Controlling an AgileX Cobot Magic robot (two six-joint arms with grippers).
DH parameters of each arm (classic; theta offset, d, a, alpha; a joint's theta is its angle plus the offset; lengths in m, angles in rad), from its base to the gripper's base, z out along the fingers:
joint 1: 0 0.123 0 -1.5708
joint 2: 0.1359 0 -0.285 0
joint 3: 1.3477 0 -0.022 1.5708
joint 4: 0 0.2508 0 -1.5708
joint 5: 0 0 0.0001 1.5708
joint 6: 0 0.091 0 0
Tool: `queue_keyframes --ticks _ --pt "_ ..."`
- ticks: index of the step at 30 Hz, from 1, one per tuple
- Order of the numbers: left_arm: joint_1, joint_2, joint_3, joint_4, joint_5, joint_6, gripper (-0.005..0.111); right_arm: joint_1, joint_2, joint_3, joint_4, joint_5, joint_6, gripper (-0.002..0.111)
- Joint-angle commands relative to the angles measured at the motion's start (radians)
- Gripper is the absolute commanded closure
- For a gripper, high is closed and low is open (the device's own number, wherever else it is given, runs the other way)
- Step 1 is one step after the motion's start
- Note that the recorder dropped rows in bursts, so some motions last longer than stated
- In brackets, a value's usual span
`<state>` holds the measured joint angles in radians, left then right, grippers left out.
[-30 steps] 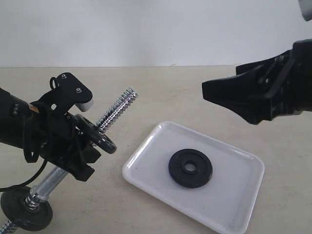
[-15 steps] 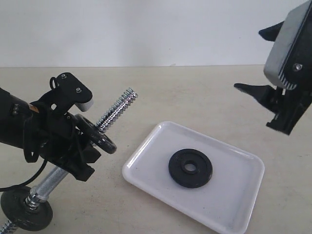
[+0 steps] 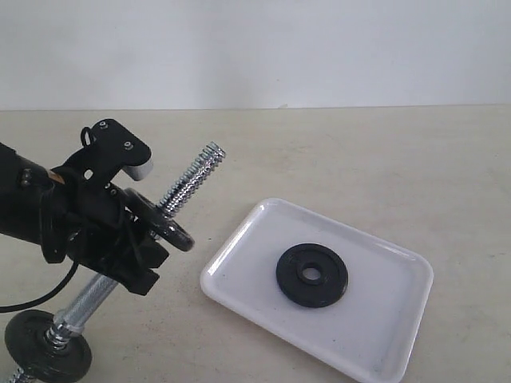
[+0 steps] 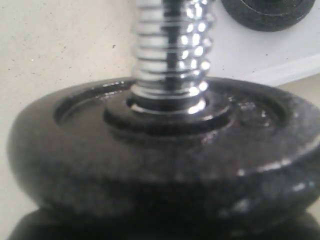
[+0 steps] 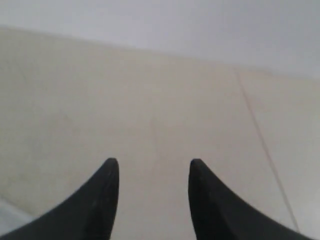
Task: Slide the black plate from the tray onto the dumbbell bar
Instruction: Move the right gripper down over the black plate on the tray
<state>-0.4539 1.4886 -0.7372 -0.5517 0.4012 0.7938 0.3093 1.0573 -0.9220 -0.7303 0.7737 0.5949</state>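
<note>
Seen from across the room, the left hand (image 3: 132,243) is clamped on the dumbbell bar (image 3: 190,182) and holds it tilted, with the threaded tip free and pointing up beside the tray (image 3: 375,343). The black plate (image 3: 312,275) lies flat in that tray on the counter (image 3: 359,152), with nothing touching it.

The left wrist camera looks along the bar. A mounted disc (image 4: 160,165) fills the view, and the threads rise beyond it.

The right wrist camera shows the right hand (image 5: 154,172) empty, its fingers apart, facing counter with no plate in sight. To do this step well, I'd say it should come down over the plate's rim and pinch one edge, leaving the hole clear for the threads.
</note>
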Motion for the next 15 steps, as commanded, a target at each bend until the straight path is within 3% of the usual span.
queue_keyframes --ticks 1,7,11,15 --pt "-0.001 -0.047 -0.023 -0.069 -0.050 -0.017 0.102 0.002 0.087 -0.089 0.308 0.310 -0.136 0.069" --pt "-0.001 -0.047 -0.023 -0.074 -0.039 -0.017 0.102 0.002 0.213 -0.104 0.629 0.447 -0.403 0.069" --pt "-0.001 -0.047 -0.023 -0.084 -0.035 -0.017 0.102 0.002 0.259 -0.104 0.650 0.441 -0.441 0.068" --pt "-0.001 -0.047 -0.023 -0.084 -0.036 -0.015 0.102 0.002 0.272 -0.104 0.685 0.362 -0.444 0.060"
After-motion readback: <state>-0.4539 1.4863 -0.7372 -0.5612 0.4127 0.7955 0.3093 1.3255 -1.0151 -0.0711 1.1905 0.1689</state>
